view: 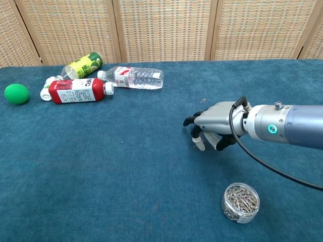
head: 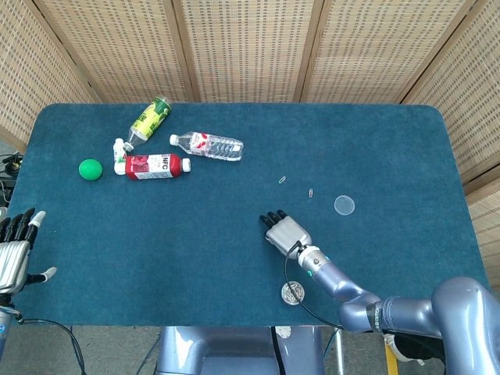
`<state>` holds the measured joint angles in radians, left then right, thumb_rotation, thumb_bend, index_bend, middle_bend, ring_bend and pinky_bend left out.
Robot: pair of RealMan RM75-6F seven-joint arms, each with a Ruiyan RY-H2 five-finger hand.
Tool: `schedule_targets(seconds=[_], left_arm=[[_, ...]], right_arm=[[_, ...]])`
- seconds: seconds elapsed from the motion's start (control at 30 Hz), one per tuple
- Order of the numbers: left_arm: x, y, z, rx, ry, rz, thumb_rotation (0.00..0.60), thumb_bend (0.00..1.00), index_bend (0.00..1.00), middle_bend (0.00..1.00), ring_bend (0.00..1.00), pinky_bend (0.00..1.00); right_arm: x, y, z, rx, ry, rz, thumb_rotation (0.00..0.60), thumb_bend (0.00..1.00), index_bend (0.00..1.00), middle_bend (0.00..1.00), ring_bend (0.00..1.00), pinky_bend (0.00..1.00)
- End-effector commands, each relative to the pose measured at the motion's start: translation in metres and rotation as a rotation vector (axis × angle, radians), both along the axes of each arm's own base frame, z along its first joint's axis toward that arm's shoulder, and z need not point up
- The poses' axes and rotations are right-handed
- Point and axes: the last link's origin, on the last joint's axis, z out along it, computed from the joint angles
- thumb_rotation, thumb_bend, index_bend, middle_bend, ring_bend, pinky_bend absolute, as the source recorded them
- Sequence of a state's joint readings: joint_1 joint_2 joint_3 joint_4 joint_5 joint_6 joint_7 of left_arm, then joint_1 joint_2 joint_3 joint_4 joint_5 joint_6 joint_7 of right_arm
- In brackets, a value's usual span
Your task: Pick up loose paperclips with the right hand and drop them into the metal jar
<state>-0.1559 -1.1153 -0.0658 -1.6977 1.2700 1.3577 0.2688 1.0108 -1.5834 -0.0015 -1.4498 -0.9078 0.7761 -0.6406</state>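
My right hand [head: 283, 232] [view: 212, 128] hovers over the blue table, fingers curled downward and pinched together; the paperclip seen at its fingertips earlier is hardly visible now. The metal jar [head: 292, 293] [view: 240, 202], open and full of paperclips, stands near the front edge, just ahead and to the right of that hand. Two loose paperclips [head: 282, 180] [head: 311, 192] lie farther back on the cloth; one paperclip [view: 203, 100] shows in the chest view. My left hand [head: 16, 246] rests off the table's left front corner with fingers spread, holding nothing.
The jar's clear round lid [head: 344, 205] lies right of the clips. At the back left lie a red bottle [head: 156, 166], a clear water bottle [head: 208, 144], a green-yellow bottle [head: 150, 118] and a green ball [head: 91, 169].
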Motion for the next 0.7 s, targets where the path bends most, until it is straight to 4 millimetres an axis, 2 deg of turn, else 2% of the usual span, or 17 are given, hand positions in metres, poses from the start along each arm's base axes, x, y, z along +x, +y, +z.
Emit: schedule_targets(seconds=[0.03,0.17,0.23,0.27,0.4,0.47,0.57,0.7], left_arm=[[0.000,0.000,0.000,-0.001,-0.001,-0.001,0.600,0.00,0.00,0.00,0.00,0.00],[0.000,-0.001,0.001,0.002,-0.003,-0.001,0.600,0.00,0.00,0.00,0.00,0.00],[0.000,-0.001,0.002,0.005,-0.003,-0.001,0.600,0.00,0.00,0.00,0.00,0.00],[0.000,-0.001,0.002,0.005,-0.004,-0.001,0.600,0.00,0.00,0.00,0.00,0.00],[-0.001,0.000,0.001,0.001,-0.003,0.000,0.600,0.00,0.00,0.00,0.00,0.00],[0.000,0.000,0.001,-0.001,-0.002,0.000,0.600,0.00,0.00,0.00,0.00,0.00],[0.000,0.000,0.001,0.001,-0.002,-0.001,0.600,0.00,0.00,0.00,0.00,0.00],[0.000,0.000,0.001,0.003,-0.001,0.000,0.600,0.00,0.00,0.00,0.00,0.00]], right_arm=[[0.004,0.002,-0.002,0.000,-0.019,0.011,0.600,1.00,0.44,0.03,0.00,0.10],[0.010,0.000,-0.003,-0.014,-0.052,0.017,0.600,1.00,0.44,0.03,0.00,0.10],[0.015,-0.003,0.001,-0.035,-0.092,0.027,0.600,0.97,0.44,0.03,0.00,0.10],[0.016,-0.003,0.002,-0.041,-0.107,0.029,0.600,0.88,0.44,0.03,0.00,0.10],[0.023,-0.010,0.009,-0.080,-0.193,0.035,0.600,0.28,0.44,0.03,0.00,0.10],[0.024,-0.014,0.009,-0.084,-0.211,0.030,0.600,0.16,0.44,0.03,0.00,0.10],[0.024,-0.022,0.007,-0.084,-0.230,0.007,0.600,0.09,0.44,0.03,0.00,0.10],[0.024,-0.029,0.002,-0.095,-0.231,-0.002,0.600,0.09,0.44,0.03,0.00,0.10]])
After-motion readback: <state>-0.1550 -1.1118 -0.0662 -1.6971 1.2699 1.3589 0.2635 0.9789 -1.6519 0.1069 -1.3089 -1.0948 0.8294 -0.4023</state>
